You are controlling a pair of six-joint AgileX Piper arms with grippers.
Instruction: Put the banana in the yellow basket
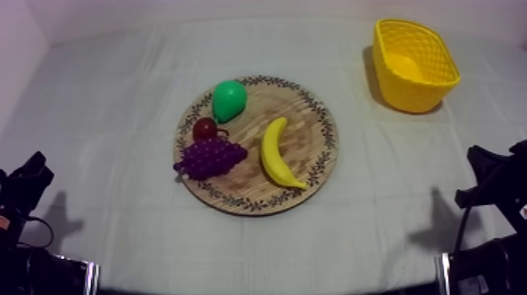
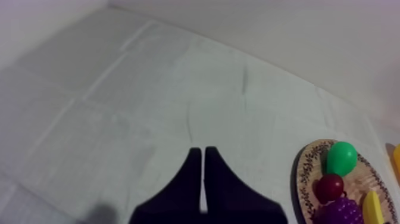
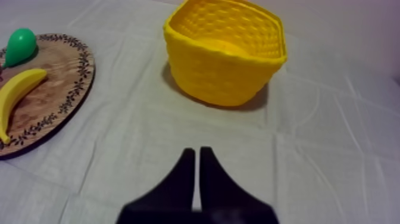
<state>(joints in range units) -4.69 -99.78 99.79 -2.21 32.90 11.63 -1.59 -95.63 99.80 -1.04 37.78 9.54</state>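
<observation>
Left end effector (image 2: 202,152) and right end effector (image 3: 197,152) sit clenched, empty. The curved banana (image 1: 278,154) may slip from a pinch before reaching the yellow basket (image 1: 436,81) near the desk's far right corner.

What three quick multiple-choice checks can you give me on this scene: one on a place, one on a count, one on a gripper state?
1. Where does the banana lie?
A. on the bare table
B. on the wooden board, beside the grapes
C. held in a gripper

2. How many toy fruits are on the board?
A. two
B. four
C. six

3. How does the left gripper stand?
A. open
B. shut on the banana
C. shut on nothing

Key:
1 B, the banana rests inside the board's patterned rim.
2 B, the four are the banana, the grapes, the pear and the small red fruit.
3 C, its fingers lie together as a narrow wedge with nothing between them.
</observation>
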